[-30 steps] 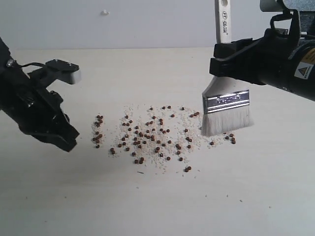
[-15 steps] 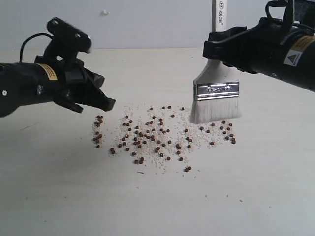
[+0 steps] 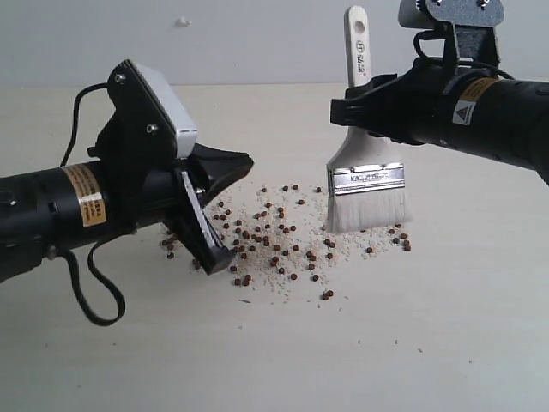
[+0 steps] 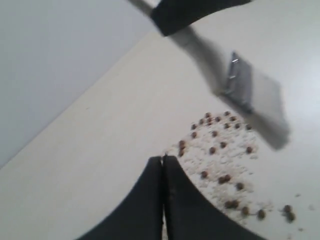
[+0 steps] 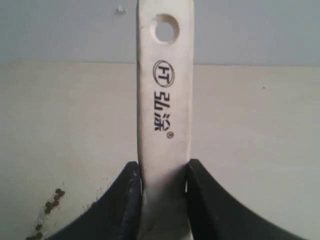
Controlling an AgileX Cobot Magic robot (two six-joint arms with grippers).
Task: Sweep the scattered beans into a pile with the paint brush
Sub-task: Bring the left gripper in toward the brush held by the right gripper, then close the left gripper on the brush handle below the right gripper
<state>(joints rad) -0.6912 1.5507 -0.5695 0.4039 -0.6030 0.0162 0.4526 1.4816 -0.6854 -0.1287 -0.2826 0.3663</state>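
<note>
Right gripper (image 3: 367, 105): jaws clenched on the lower handle of the paint brush (image 3: 367, 178), as the right wrist view confirms, with wood wedged between both fingers. The brush stands close to upright, its handle leaning slightly to the left of the exterior view. Its bristle tips hang in the air, well above the desk (image 3: 446, 343). The bristle band's long axis runs across the exterior view. The beans (image 3: 273, 240) lie scattered on the desk, mostly to the left of the bristles and somewhat toward the camera. A few sit just right of the bristles. No heap is formed. The right arm reaches in roughly level from the right, above the far right edge of the scatter. Left gripper (image 4: 163, 161): jaws shut on nothing, the arm well up over the scatter's left side and pointing toward the brush. Judgement: the right arm holds the brush up in the air, and the left gripper is coming to take it.
</note>
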